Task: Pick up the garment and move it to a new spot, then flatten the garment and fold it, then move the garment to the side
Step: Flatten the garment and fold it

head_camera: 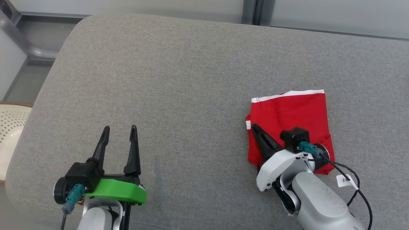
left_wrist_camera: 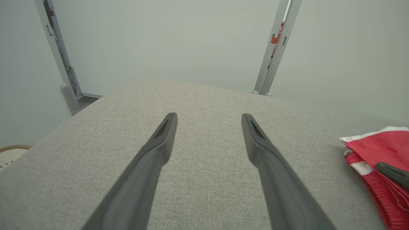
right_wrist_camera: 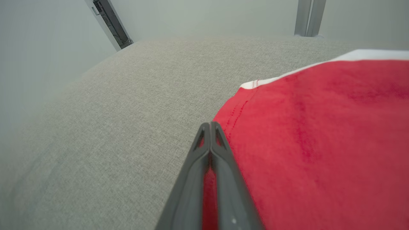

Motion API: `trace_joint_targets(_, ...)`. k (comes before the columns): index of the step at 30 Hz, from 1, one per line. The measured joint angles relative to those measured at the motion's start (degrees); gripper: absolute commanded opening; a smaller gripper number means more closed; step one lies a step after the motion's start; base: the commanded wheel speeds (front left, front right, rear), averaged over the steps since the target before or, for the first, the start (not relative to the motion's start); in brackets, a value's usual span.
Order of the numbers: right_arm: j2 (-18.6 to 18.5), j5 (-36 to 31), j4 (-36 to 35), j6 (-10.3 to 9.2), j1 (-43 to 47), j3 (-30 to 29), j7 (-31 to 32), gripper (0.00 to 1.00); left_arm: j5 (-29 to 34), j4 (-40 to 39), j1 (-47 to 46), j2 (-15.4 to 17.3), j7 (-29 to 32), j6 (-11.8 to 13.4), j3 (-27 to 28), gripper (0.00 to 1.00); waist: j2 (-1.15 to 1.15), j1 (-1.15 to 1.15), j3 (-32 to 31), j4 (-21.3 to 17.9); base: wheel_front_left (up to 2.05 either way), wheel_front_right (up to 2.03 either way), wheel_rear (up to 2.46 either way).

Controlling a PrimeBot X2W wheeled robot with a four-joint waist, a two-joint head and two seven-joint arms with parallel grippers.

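Observation:
A folded red garment (head_camera: 294,111) with white trim lies on the right part of the grey cushion (head_camera: 179,80). My right gripper (head_camera: 254,127) lies along the garment's left edge. In the right wrist view its fingers (right_wrist_camera: 210,124) are pressed together, with red cloth (right_wrist_camera: 319,127) showing between them lower down. My left gripper (head_camera: 119,129) hovers open over bare cushion at the lower left, well away from the garment. In the left wrist view its fingers (left_wrist_camera: 209,118) stand apart, with the garment (left_wrist_camera: 383,147) at the far right.
The cushion's rounded left edge drops off toward a cream perforated seat (head_camera: 9,127) at the far left. Pale wall panels and grey metal posts (left_wrist_camera: 274,48) stand behind the cushion's far edge.

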Motion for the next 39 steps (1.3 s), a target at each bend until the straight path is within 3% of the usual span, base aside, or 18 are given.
trace_joint_targets(6,-0.1,0.1,-5.1,0.0,0.7,-3.2,0.0,0.0,0.7,0.2,0.5,0.0,0.0,0.0,0.9,1.0,0.0,0.0,-0.9,-2.0,0.0,0.0,0.0)
trace_joint_targets(19,-7.6,-1.5,-16.7,0.0,8.0,-14.4,0.0,0.0,2.5,0.3,1.8,0.0,0.0,-0.8,4.2,1.0,0.0,0.0,-4.0,-9.4,0.0,0.0,0.0)
trace_joint_targets(25,-8.5,-2.0,-21.5,0.0,13.5,-17.8,0.0,0.0,3.9,0.3,2.9,0.0,0.0,-1.1,5.6,1.0,0.0,0.0,-5.6,-12.8,0.0,0.0,0.0)
trace_joint_targets(26,-8.5,-2.0,-22.4,0.0,14.5,-18.1,0.0,0.29,4.1,0.3,3.2,0.0,0.0,-1.1,5.9,1.0,0.0,0.0,-5.9,-13.4,0.0,0.0,0.0)
trace_joint_targets(27,-8.5,-2.2,-23.1,0.0,15.4,-18.4,0.0,0.49,4.2,0.2,3.6,0.0,0.0,-1.2,6.1,1.0,0.0,0.0,-6.2,-13.8,0.0,0.0,0.0)
trace_joint_targets(28,-8.5,-2.4,-24.0,0.0,16.4,-18.9,0.0,0.92,4.4,0.2,4.0,0.0,0.0,-1.3,6.4,1.0,0.0,0.0,-6.4,-14.3,0.0,0.0,0.0)
trace_joint_targets(29,-8.4,-2.4,-24.9,0.0,17.3,-19.6,0.0,1.0,4.5,0.1,4.3,0.0,0.0,-1.3,6.6,1.0,0.0,0.0,-6.7,-14.8,0.0,0.0,0.0)
trace_joint_targets(39,-7.0,-3.1,-31.5,0.0,25.3,-22.9,0.0,1.0,6.0,-0.1,5.9,0.0,0.0,-1.8,8.3,1.0,0.0,0.0,-9.0,-16.6,0.0,0.0,0.0)
